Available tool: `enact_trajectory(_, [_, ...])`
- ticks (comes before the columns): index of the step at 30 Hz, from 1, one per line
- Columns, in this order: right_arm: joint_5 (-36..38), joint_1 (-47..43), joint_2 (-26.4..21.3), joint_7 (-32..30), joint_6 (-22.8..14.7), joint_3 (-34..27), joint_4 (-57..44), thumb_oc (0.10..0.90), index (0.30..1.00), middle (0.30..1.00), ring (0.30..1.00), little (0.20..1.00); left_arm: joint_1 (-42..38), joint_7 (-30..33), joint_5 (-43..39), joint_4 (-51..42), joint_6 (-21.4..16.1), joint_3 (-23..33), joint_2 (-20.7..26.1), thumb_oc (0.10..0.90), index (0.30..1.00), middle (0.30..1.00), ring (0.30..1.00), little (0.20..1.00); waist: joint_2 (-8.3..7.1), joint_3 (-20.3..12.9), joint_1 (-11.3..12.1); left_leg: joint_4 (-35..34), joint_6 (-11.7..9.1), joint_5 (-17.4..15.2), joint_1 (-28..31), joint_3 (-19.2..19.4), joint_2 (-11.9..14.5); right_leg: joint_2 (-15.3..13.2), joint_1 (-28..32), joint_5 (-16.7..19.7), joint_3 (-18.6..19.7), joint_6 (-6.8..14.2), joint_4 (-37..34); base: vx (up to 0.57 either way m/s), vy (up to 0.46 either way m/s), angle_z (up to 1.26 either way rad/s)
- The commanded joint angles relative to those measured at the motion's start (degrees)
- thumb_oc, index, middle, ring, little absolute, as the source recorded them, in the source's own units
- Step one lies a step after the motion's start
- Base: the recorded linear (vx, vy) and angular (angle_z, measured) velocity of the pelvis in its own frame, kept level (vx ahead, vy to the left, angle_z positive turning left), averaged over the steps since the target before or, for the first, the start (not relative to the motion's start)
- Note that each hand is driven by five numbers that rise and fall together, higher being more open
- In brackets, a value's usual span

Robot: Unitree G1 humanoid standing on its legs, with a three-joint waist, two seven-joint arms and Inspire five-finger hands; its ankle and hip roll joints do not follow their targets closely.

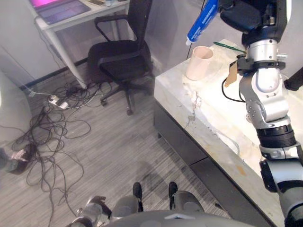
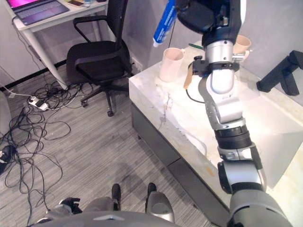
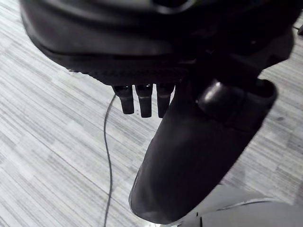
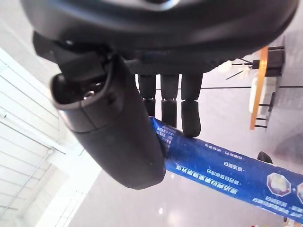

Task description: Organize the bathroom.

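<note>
The robot's right hand point(image 2: 201, 14) is raised high above the far end of a pale marble counter point(image 2: 265, 118), its fingers point(image 4: 189, 111) and thumb curled round a blue toothpaste tube point(image 1: 202, 20). The tube slants downward out of the hand, with its white cap end lowest, hanging in the air just above and a little to the left of a pale pink cup point(image 1: 199, 62). That cup stands upright near the counter's far left corner, and 1 green toothbrush point(image 1: 229, 46) lies on the counter just behind it. A second cup point(image 2: 241, 43) is partly hidden behind the raised arm. A dark angled tap stands at the counter's right side. The left hand point(image 3: 147, 97) hangs low over the grey striped floor point(image 1: 118, 142), its fingers loosely bent and holding nothing. Left of the counter stand a black office chair point(image 1: 120, 56) and a white desk point(image 1: 61, 21) bearing a laptop point(image 1: 59, 7), with tangled cables point(image 1: 52, 127) spread over the floor.
</note>
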Motion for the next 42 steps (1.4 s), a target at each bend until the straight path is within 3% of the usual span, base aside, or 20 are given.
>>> enact_trajectory(1, [-1.68,-7.23,-0.47,-2.26,-8.52,-5.27,-5.49,0.400,0.300,0.300,0.300,0.300,0.74,3.19,-0.45,3.10,-2.47,0.04,4.78,0.800,0.900,0.900,0.900,0.900,-1.54,-3.15,-0.42,3.91,0.08,-12.01,8.25,0.68,0.52,3.56,-3.18,9.10,3.40,3.67,-7.58,-0.12,0.048,-0.12])
enact_trajectory(7, [0.06,-6.58,1.58,-3.33,-9.42,-3.49,-7.33,0.400,0.300,0.300,0.300,0.300,1.75,6.05,-2.64,5.55,-3.84,2.70,4.50,0.800,0.900,0.900,0.900,0.900,-1.88,-2.64,0.85,3.34,1.86,-12.90,8.12,1.27,-1.98,2.82,-2.99,10.28,3.05,4.68,-9.37,-0.05,0.022,-0.32])
enact_trajectory(12, [2.09,-5.64,1.18,-3.48,-9.64,-3.95,-7.86,0.400,0.300,0.300,0.300,0.300,2.76,6.75,-1.39,6.17,-3.58,4.48,4.97,0.800,0.900,0.900,0.900,0.900,-2.08,-2.65,1.48,3.66,2.55,-12.95,8.51,0.98,-1.82,2.61,-3.95,9.32,2.94,5.27,-4.26,0.02,-0.026,-0.22])
enact_trajectory(13, [2.45,-5.60,1.32,-3.19,-9.94,-3.79,-7.90,0.400,0.300,0.300,0.300,0.300,2.65,7.01,-1.57,6.46,-2.53,5.09,5.28,0.800,0.900,0.900,0.900,0.900,-2.25,-3.01,1.63,4.08,2.45,-12.87,8.27,1.50,-1.39,2.76,-3.28,7.71,2.49,4.85,-3.80,0.01,-0.056,-0.31])
enact_trajectory(15, [3.01,-5.90,1.26,-3.24,-10.78,-3.10,-7.69,0.400,0.300,0.300,0.300,0.300,2.52,7.05,-1.47,6.25,-1.00,5.22,5.01,0.800,0.900,0.900,0.900,0.900,-2.65,-3.00,1.87,5.26,2.29,-13.30,8.00,1.80,-1.67,3.22,-2.20,8.06,2.10,4.19,-5.98,0.10,-0.085,-0.19])
enact_trajectory(19, [3.24,-6.78,1.27,-3.55,-9.30,-3.32,-8.24,0.400,0.300,0.300,0.300,0.300,2.52,6.79,-0.15,7.04,-0.81,4.75,4.33,0.800,0.900,0.900,0.900,0.900,-2.65,-3.85,1.67,6.21,2.15,-14.12,8.29,2.23,-1.38,4.36,-0.89,6.42,3.26,3.22,-5.99,0.13,-0.053,-0.27])
enact_trajectory(21, [2.42,-7.26,0.99,-3.79,-7.48,-4.03,-8.30,0.400,0.300,0.300,0.300,0.300,2.39,6.46,1.69,6.76,-0.26,4.81,4.10,0.800,0.900,0.900,0.900,0.900,-2.83,-5.05,0.96,9.43,1.03,-15.83,8.52,3.82,-0.77,4.40,0.20,5.10,3.71,2.21,-5.94,0.15,-0.046,0.15])
enact_trajectory(24, [2.52,-8.13,0.36,-4.44,-5.40,-4.52,-8.39,0.400,0.300,0.300,0.300,0.300,1.90,6.49,1.15,6.54,-0.95,3.23,3.36,0.800,0.900,0.900,0.900,0.900,-4.03,-5.34,1.04,29.91,-3.39,-8.68,2.23,1.88,0.20,4.96,2.53,5.57,4.77,-0.63,-6.78,0.08,-0.083,0.65])
enact_trajectory(25, [1.56,-7.49,-0.17,-3.18,-6.18,-5.81,-7.74,0.400,0.300,0.300,0.300,0.300,1.74,6.39,0.69,5.78,-0.58,2.57,3.05,0.800,0.900,0.900,0.900,0.900,-4.83,-4.29,1.91,39.74,-3.85,-6.50,-5.86,0.88,0.81,4.52,4.49,5.91,4.60,-1.84,-7.24,0.10,-0.005,0.80])
enact_trajectory(26, [-0.01,-7.19,0.86,-3.01,-8.19,-5.36,-6.15,0.400,0.300,0.300,0.300,0.300,1.25,5.76,1.42,4.70,1.05,2.24,2.62,0.800,0.900,0.900,0.900,0.900,-4.54,-3.47,2.81,33.08,-2.77,-8.17,-9.10,0.60,3.36,4.88,7.18,4.83,5.54,-2.03,-8.46,0.16,0.093,0.63])
enact_trajectory(27, [-0.41,-7.81,2.16,-3.79,-8.44,-4.46,-5.58,0.400,0.300,0.300,0.300,0.300,1.45,5.54,1.81,4.71,1.02,2.05,2.67,0.800,0.900,0.900,0.900,0.900,-3.93,-3.32,3.05,21.93,-1.59,-8.96,-6.70,0.09,4.29,5.32,8.03,3.88,6.66,-1.41,-8.74,0.24,0.141,0.12])
enact_trajectory(29, [-1.83,-7.89,3.51,-5.48,-9.38,-3.39,-4.93,0.400,0.300,0.300,0.300,0.300,1.48,4.87,2.32,4.50,0.92,2.19,3.55,0.800,0.900,0.900,0.900,0.900,-4.55,-2.81,3.54,18.20,-0.76,-9.05,-6.20,-2.56,3.50,4.72,7.89,3.52,9.12,-0.64,-8.02,0.17,0.073,-0.46])
enact_trajectory(30, [-1.09,-7.41,3.21,-6.25,-9.81,-3.26,-5.39,0.400,0.300,0.300,0.300,0.300,1.58,5.45,1.67,3.70,1.85,2.26,3.67,0.800,0.900,0.900,0.900,0.900,-4.16,-3.70,3.88,13.29,-1.22,-8.37,-3.27,-3.10,3.96,4.03,7.89,2.56,7.35,0.04,-7.47,0.11,0.057,-0.69])
enact_trajectory(32, [0.02,-7.28,2.22,-6.86,-9.65,-3.47,-5.67,0.400,0.300,0.300,0.300,0.300,1.51,6.03,0.98,3.12,2.61,0.91,4.02,0.800,0.900,0.900,0.900,0.900,-3.83,-4.07,4.30,10.82,-2.00,-7.50,-1.45,-4.25,3.81,3.52,7.60,2.52,6.31,0.65,-7.12,0.08,0.060,-0.29])
enact_trajectory(35, [2.04,-7.69,0.32,-6.08,-9.53,-4.39,-5.19,0.400,0.300,0.300,0.300,0.300,2.09,7.08,0.16,3.04,2.43,0.32,4.70,0.800,0.900,0.900,0.900,0.900,-2.80,-4.73,4.20,4.93,-2.46,-6.51,2.54,-2.66,4.50,3.01,7.19,2.53,4.75,1.90,-7.89,0.04,0.058,-0.05])
enact_trajectory(42, [4.73,-8.80,-2.02,-6.43,-6.15,-5.01,-5.50,0.400,0.300,0.300,0.300,0.300,3.09,5.88,0.64,4.64,2.54,1.12,6.14,0.800,0.900,0.900,0.900,0.900,-2.04,-6.15,3.89,1.45,-2.50,-5.79,4.81,-1.62,4.66,3.30,7.64,2.65,4.55,2.17,-9.71,0.05,0.042,0.03])
